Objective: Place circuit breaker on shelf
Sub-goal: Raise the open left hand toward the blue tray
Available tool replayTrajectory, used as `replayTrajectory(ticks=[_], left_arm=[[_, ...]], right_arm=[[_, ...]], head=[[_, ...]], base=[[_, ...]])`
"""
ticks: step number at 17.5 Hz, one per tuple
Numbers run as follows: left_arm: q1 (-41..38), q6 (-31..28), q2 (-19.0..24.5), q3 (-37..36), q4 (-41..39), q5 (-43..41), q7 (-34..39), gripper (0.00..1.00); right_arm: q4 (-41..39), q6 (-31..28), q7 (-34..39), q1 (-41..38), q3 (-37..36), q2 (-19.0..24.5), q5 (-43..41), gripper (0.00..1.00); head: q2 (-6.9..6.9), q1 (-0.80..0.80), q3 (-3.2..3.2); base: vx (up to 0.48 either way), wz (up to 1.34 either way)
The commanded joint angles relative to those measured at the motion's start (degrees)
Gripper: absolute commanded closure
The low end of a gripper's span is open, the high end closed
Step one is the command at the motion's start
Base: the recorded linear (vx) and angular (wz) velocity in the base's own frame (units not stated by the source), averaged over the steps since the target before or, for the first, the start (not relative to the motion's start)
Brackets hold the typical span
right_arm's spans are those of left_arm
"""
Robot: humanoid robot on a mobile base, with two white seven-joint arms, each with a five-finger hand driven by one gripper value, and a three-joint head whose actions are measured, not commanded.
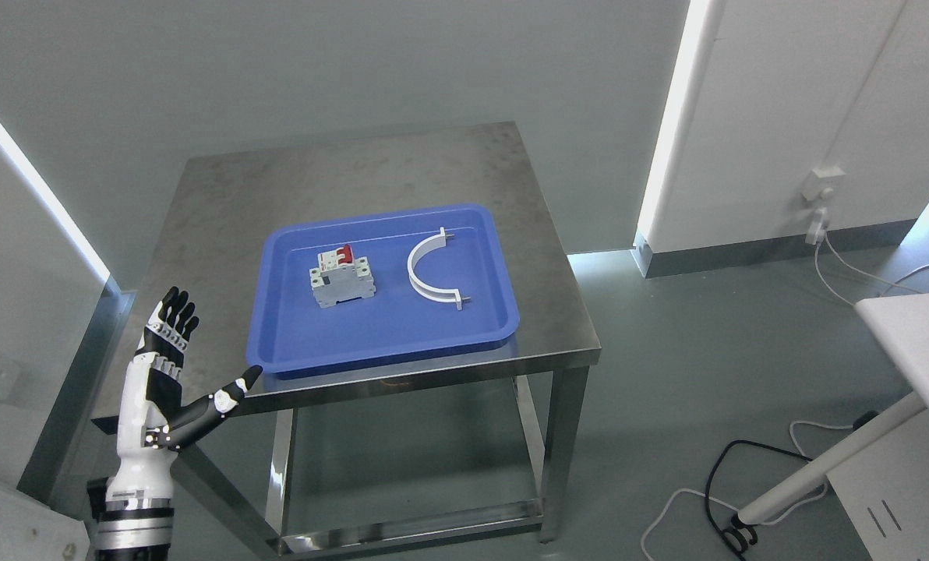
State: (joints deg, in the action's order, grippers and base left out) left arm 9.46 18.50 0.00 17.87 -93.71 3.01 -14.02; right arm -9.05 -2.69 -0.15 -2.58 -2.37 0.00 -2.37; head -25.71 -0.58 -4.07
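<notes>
One circuit breaker (342, 277), one tray (293, 351), one clamp (432, 269), seemingly.

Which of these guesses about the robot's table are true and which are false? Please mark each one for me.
1. The circuit breaker lies inside the blue tray. True.
2. The left hand is gripping the breaker. False: its fingers are spread and hold nothing, at the table's near left corner, apart from the breaker.
3. A white curved clamp lies in the tray to the right of the breaker. True.
4. The tray sits on the floor. False: it rests on the steel table.
5. The breaker has a red switch on top. True.
6. The robot's right hand hovers over the tray. False: no right hand is in view.
</notes>
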Motion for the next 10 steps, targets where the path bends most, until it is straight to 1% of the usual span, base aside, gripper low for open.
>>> replayTrajectory(ticks=[1, 3, 6, 8, 10], left_arm=[[1.0, -0.6, 2.5, -2.0, 0.5, -0.1, -0.4, 0.00], [4.6, -2.6, 5.5, -2.1, 1.3, -0.1, -2.6, 0.00], [14.3, -8.7, 11.0, -3.3, 4.0, -1.7, -6.9, 0.00], [19.5, -11.2, 14.0, -9.4, 6.8, -7.5, -9.7, 0.00], [23.7, -12.3, 14.4, -13.5, 10.5, -14.9, -12.5, 0.01]], right_arm=[[0.0, 0.0, 0.0, -0.1, 0.0, -1.0, 0.0, 0.00], [0.0, 0.0, 0.0, 0.0, 0.0, -1.0, 0.0, 0.00], [0.0, 0.0, 0.0, -0.1, 0.0, -1.0, 0.0, 0.00], [0.0, 0.0, 0.0, 0.0, 0.0, -1.0, 0.0, 0.00], [0.0, 0.0, 0.0, 0.0, 0.0, -1.0, 0.0, 0.00]], head=[[0.00, 0.00, 0.00], [0.00, 0.00, 0.00], [0.00, 0.00, 0.00], [0.00, 0.00, 0.00], [0.00, 0.00, 0.00]], base=[[0.000, 0.00], [0.000, 0.00], [0.000, 0.00], [0.000, -0.03], [0.003, -0.02]])
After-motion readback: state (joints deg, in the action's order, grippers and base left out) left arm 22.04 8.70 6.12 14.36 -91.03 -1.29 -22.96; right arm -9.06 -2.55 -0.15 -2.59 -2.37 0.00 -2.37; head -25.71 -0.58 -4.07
